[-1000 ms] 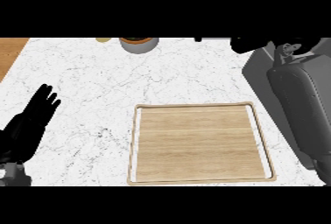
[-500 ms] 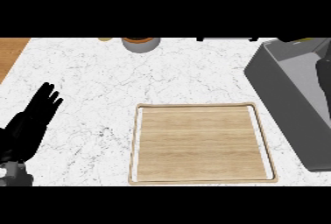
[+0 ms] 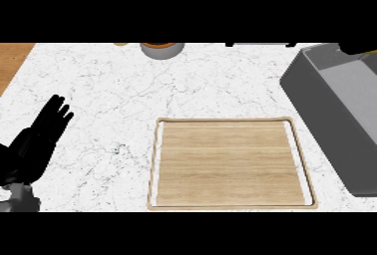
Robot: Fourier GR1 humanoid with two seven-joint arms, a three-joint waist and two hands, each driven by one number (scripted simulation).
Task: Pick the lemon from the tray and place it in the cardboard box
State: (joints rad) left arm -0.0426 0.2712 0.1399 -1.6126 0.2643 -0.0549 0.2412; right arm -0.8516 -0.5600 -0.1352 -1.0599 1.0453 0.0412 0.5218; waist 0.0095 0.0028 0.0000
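Judging the yellow speck beside the barely seen right hand point(image 3: 344, 48) to be the lemon point(image 3: 367, 51), grip impossible to tell, carry it low over the box point(image 3: 331, 99) beneath that hand before releasing.

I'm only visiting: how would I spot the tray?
Start from the white marbled counter. Near its middle lies the tray, a flat square of pale wood with a low rim. Unlike the tall grey box to its right, it is shallow and wooden.

Pale wood-grain tray point(image 3: 232, 164), veined white marble counter point(image 3: 110, 84), matt grey box point(image 3: 324, 119).
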